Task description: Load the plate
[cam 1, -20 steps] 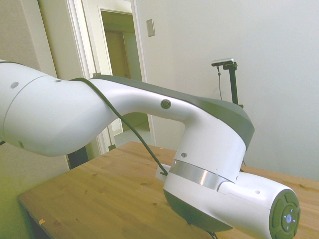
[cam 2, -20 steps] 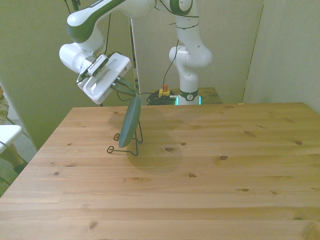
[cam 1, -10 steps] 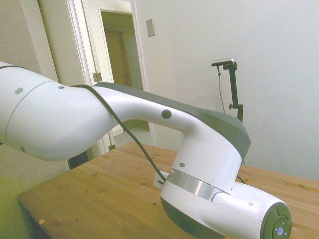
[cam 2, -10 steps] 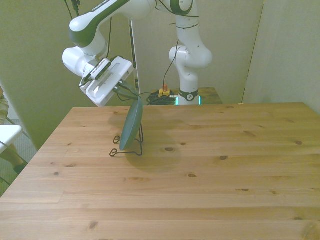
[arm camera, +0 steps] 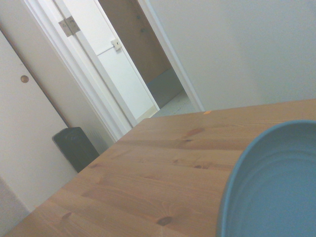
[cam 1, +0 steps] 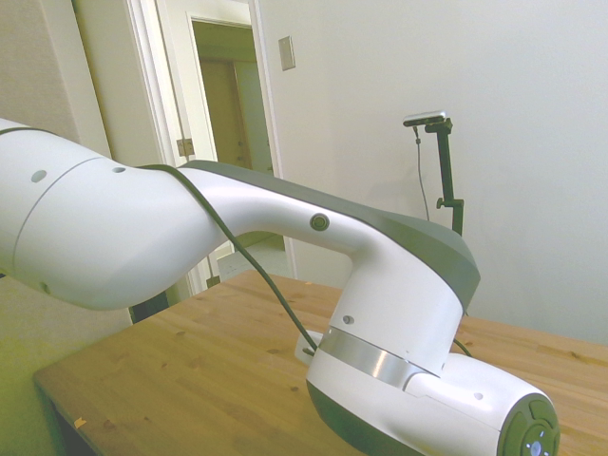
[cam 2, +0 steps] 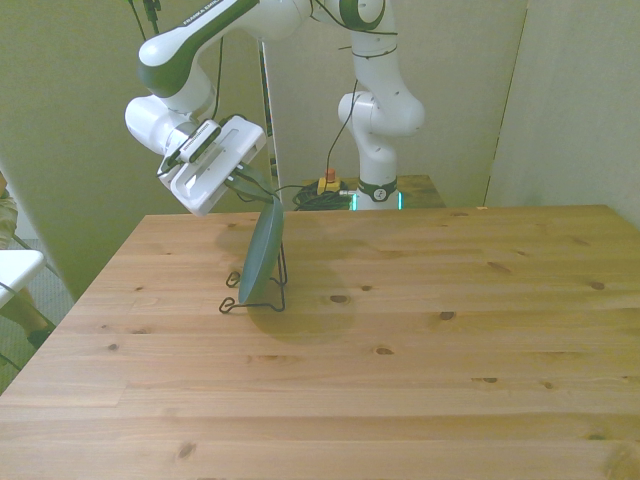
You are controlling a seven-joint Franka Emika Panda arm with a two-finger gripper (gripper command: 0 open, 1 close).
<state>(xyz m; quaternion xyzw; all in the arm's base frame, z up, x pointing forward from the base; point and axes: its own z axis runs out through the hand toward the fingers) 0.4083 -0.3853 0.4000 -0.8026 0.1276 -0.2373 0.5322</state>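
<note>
1. Where the front view's left side begins, the white arm (cam 2: 190, 40) bends down over the far left part of the wooden worktop (cam 2: 400, 380).
2. At the end of the arm, the pincer (cam 2: 262, 190) points down and toward the front view's right. Its thin dark fingers (cam 2: 245, 178) touch the top edge of the plate (cam 2: 262, 250). They look closed on that edge, but they are small and hard to see.
3. Under the pincer, the plate stands almost straight up on its edge. It leans a little, with its top toward the front view's right. It is dull grey-green.
4. Holding the plate is a thin black wire stand (cam 2: 275, 285). The bottom of the plate sits in the stand, and two small wire loops lie flat on the worktop on the front view's left of the plate.
5. From the side view, the big white arm (cam 1: 237, 247) fills most of the picture and hides the plate and the pincer.
6. From the wrist view, the blue-green inside of the plate (arm camera: 276, 187) is very close, with the worktop (arm camera: 148, 173) behind it and an open white door (arm camera: 106, 64) farther away.
</note>
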